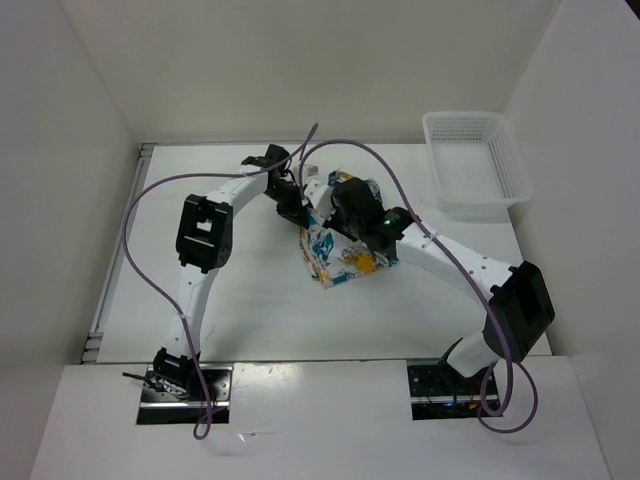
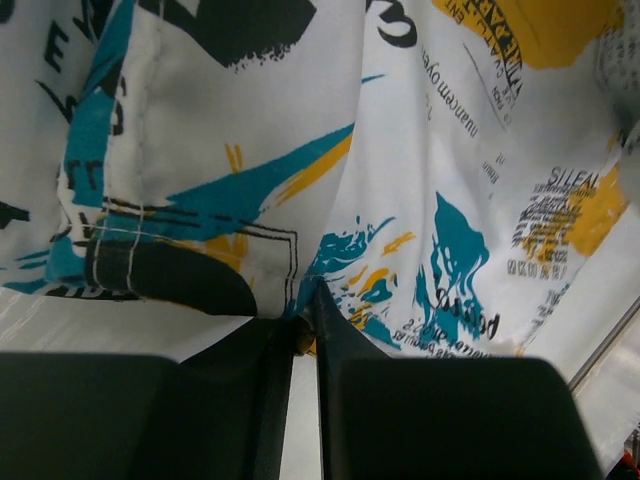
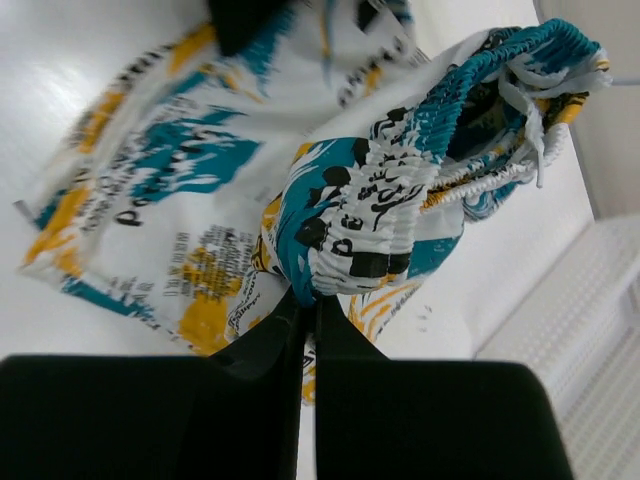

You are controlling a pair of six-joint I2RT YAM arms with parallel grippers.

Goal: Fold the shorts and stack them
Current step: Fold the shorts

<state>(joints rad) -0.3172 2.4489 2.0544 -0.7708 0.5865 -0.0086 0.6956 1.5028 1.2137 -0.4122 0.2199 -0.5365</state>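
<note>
The shorts (image 1: 343, 252), white cloth with yellow-orange and teal patches and dark lettering, hang bunched above the middle of the table, their lower end touching it. My left gripper (image 1: 297, 200) is shut on a fold of the cloth (image 2: 300, 310), which fills the left wrist view. My right gripper (image 1: 352, 212) is shut on the gathered elastic waistband (image 3: 350, 240), with the white drawstring (image 3: 520, 130) dangling to the right. Only my right gripper is at the top of the shorts; my left is lower down, near the table.
A white plastic mesh basket (image 1: 474, 160) stands at the back right of the white table (image 1: 250, 310); its edge shows in the right wrist view (image 3: 590, 320). White walls enclose the table on three sides. Purple cables loop over both arms.
</note>
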